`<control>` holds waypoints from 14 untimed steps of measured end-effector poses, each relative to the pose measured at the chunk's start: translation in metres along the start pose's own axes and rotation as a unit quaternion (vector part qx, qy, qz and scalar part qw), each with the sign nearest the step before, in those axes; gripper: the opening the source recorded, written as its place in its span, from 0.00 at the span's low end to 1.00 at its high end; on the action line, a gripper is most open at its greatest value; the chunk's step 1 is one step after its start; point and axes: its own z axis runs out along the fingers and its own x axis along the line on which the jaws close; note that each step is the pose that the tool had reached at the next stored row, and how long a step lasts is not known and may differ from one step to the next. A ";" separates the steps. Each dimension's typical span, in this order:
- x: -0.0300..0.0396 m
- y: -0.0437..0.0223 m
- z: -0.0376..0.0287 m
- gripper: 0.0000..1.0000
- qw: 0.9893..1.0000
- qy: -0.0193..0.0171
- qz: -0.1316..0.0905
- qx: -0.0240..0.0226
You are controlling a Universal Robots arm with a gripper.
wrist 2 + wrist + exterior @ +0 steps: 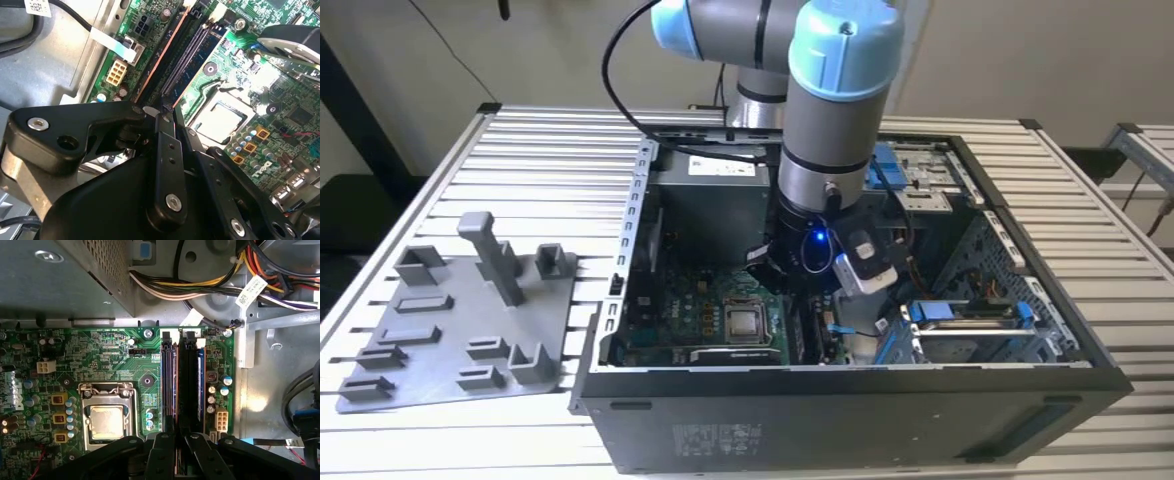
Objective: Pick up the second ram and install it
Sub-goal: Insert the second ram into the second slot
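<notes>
- Pincer point(176, 440) sits low inside the PC case point(854, 400), over the memory slots point(172, 380).
- Fingers point(197, 450) nearly closed on the second ram point(187, 380), upright in its slot at 3 o'clock of the processor point(106, 421).

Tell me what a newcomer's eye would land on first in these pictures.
The robot arm plunging into the open computer case on the slatted table. In the first wrist view its gripper sits over the memory slots, beside the silver processor chip. A grey fixture plate lies at the exterior view's left.
</notes>
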 end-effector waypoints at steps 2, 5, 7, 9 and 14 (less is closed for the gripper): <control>0.0000 0.0000 0.0000 0.14 1.000 0.000 -0.001 0.000; -0.0001 0.0001 0.0001 0.14 1.000 -0.001 -0.014 -0.001; -0.0001 0.0000 0.0001 0.14 1.000 -0.001 -0.019 -0.001; 0.0000 0.0000 0.0008 0.14 1.000 -0.001 -0.019 -0.002; 0.0001 0.0001 0.0051 0.14 1.000 0.001 -0.018 -0.006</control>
